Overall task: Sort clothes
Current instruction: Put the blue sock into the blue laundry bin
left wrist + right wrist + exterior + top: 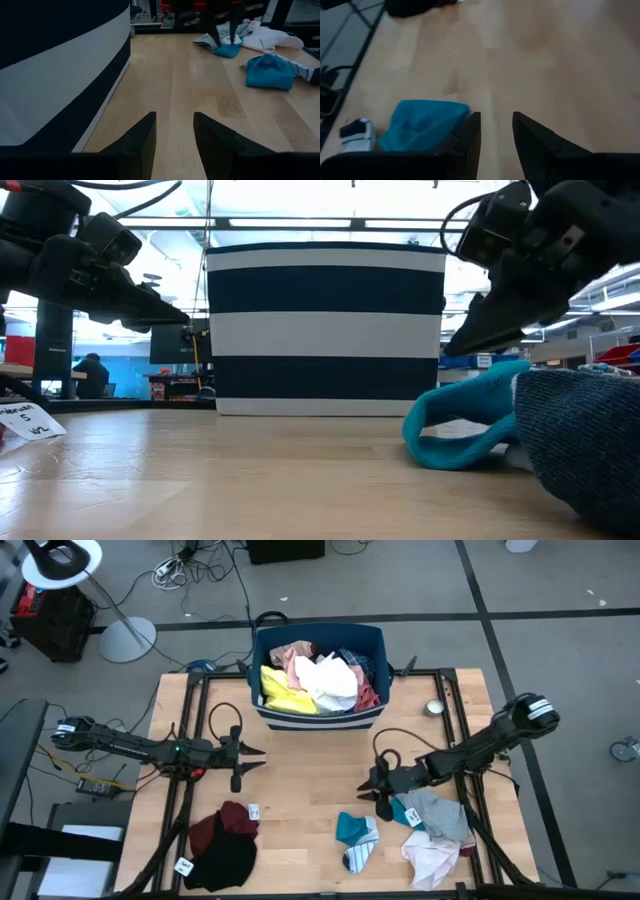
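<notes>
While bin (318,718) holds many clothes (315,680), sorting only part done. Maroon and black garments (225,845) lie front left; teal sock (355,830), grey and pink garments (435,835) front right. Left gripper (252,758) open, empty. Right gripper (372,785) partly open, empty, beside teal sock.

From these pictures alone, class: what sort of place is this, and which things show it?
Probably a robotics lab or workshop rather than a home. Two arms are mounted at a wooden table, loose cables trail across the grey floor, and the low view shows a person at a desk beneath bright ceiling lights.
</notes>
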`<state>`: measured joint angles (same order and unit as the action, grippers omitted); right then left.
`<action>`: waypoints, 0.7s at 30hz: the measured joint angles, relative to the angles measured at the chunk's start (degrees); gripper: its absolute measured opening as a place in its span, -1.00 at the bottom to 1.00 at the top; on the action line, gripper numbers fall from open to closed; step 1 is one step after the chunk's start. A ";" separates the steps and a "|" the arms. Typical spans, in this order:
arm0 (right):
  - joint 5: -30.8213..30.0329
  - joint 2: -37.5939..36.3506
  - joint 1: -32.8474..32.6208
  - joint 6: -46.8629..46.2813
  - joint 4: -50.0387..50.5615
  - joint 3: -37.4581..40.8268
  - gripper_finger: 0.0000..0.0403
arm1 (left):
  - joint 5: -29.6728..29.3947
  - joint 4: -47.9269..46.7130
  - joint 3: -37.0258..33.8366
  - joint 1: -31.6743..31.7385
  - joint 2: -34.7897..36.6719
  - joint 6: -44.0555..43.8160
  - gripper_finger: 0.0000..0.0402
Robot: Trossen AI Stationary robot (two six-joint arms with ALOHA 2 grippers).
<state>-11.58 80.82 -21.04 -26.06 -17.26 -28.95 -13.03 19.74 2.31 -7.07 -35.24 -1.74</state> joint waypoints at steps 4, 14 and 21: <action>3.42 4.74 -0.02 0.28 -6.83 0.00 -0.38 | 0.01 0.01 0.00 0.00 0.01 0.00 -0.32; 8.44 16.86 -0.90 2.70 -17.67 -1.32 -0.07 | 1.47 0.07 0.00 -0.04 0.00 -0.31 -0.32; 8.40 25.31 -1.70 11.98 -18.21 -7.34 0.07 | 1.78 0.07 0.00 -0.04 0.00 -1.75 -0.32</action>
<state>-3.18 106.13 -22.74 -14.07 -35.48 -36.29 -11.25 19.82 2.31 -7.11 -35.24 -3.49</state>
